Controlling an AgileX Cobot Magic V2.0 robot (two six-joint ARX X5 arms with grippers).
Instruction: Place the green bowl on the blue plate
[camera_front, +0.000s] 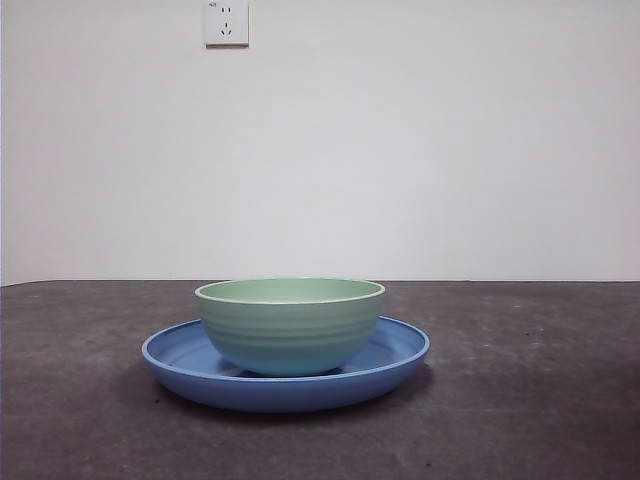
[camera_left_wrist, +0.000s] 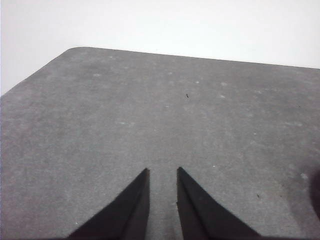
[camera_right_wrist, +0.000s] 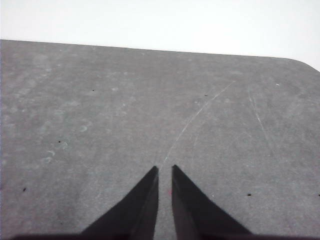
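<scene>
The pale green bowl (camera_front: 290, 325) sits upright in the middle of the wide blue plate (camera_front: 400, 350), low and centre in the front view. No arm shows in that view. In the left wrist view my left gripper (camera_left_wrist: 163, 170) hangs over bare table, jaws nearly together with nothing between them. My right gripper (camera_right_wrist: 164, 167) is likewise shut over bare table in the right wrist view. Neither wrist view shows the bowl or the plate.
The dark grey tabletop (camera_front: 540, 400) spreads around the plate on all sides. A white wall with a power socket (camera_front: 226, 22) stands behind it. A rounded table corner (camera_left_wrist: 75, 49) shows in the left wrist view, another table corner (camera_right_wrist: 300, 62) in the right.
</scene>
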